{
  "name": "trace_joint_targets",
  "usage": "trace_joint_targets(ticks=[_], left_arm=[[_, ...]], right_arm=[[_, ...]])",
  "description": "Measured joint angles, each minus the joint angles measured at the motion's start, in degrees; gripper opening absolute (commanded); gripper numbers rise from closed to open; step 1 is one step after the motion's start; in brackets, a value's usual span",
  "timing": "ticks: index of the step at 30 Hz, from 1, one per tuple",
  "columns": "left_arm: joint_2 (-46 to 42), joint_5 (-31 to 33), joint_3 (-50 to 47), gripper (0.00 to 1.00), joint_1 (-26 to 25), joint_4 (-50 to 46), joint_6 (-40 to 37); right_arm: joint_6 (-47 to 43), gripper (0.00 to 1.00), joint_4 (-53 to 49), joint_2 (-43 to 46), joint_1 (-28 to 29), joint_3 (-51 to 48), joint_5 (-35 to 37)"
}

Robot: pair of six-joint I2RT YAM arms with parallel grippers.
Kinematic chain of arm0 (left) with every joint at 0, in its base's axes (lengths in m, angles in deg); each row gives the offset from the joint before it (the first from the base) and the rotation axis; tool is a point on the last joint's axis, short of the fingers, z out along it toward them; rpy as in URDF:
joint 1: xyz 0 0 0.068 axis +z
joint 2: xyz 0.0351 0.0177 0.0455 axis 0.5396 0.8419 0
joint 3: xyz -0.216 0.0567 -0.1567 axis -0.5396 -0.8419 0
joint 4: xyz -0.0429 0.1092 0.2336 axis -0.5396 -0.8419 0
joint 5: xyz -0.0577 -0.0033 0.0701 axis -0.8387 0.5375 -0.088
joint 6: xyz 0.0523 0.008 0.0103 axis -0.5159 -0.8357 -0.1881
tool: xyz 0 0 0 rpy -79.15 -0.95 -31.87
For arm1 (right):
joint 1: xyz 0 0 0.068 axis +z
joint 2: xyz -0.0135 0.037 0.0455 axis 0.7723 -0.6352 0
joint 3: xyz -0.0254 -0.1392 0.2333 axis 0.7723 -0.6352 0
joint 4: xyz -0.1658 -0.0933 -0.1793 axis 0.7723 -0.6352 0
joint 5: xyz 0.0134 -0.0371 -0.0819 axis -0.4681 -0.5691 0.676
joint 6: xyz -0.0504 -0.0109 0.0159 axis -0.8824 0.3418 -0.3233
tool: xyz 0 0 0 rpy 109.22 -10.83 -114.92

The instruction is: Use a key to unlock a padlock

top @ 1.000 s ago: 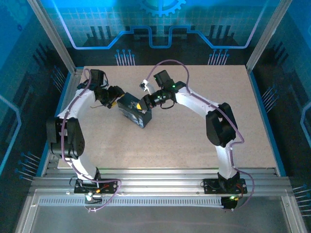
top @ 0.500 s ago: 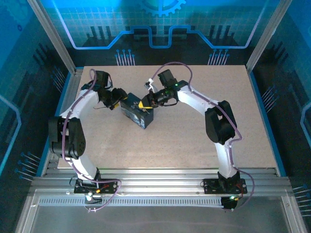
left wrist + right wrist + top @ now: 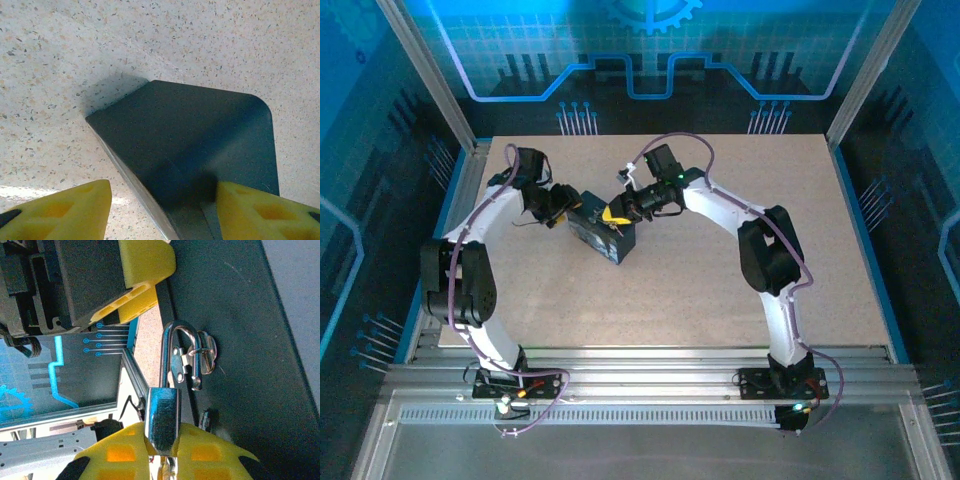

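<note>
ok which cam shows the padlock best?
Right wrist: the padlock is close up, body gripped in the right pincer, shackle through the hasp on the box. Top external: too small to make out at the box edge. Left wrist faces a box corner.

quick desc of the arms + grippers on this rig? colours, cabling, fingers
Left arm and right arm: white links, black joint housings, purple cables looping alongside. A green light glows near the right wrist. Left gripper and right gripper have black bodies and yellow wedge-shaped fingers with moulded cut-out pockets.
</note>
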Motion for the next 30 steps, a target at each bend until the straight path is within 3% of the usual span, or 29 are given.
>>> trace_joint_targets(ticks=[25, 30], left_arm=[[0.4, 0.2, -0.2, 0.45, -0.2, 2.4, -1.2], [0.3, 1.2, -0.2, 0.44, -0.2, 3.0, -1.2]], right_arm=[[-0.1, 0.14, -8.5, -8.6, 0.2, 15.8, 1.9], [-5.4, 0.19, -14.7, -11.2, 0.8, 21.8, 4.4]])
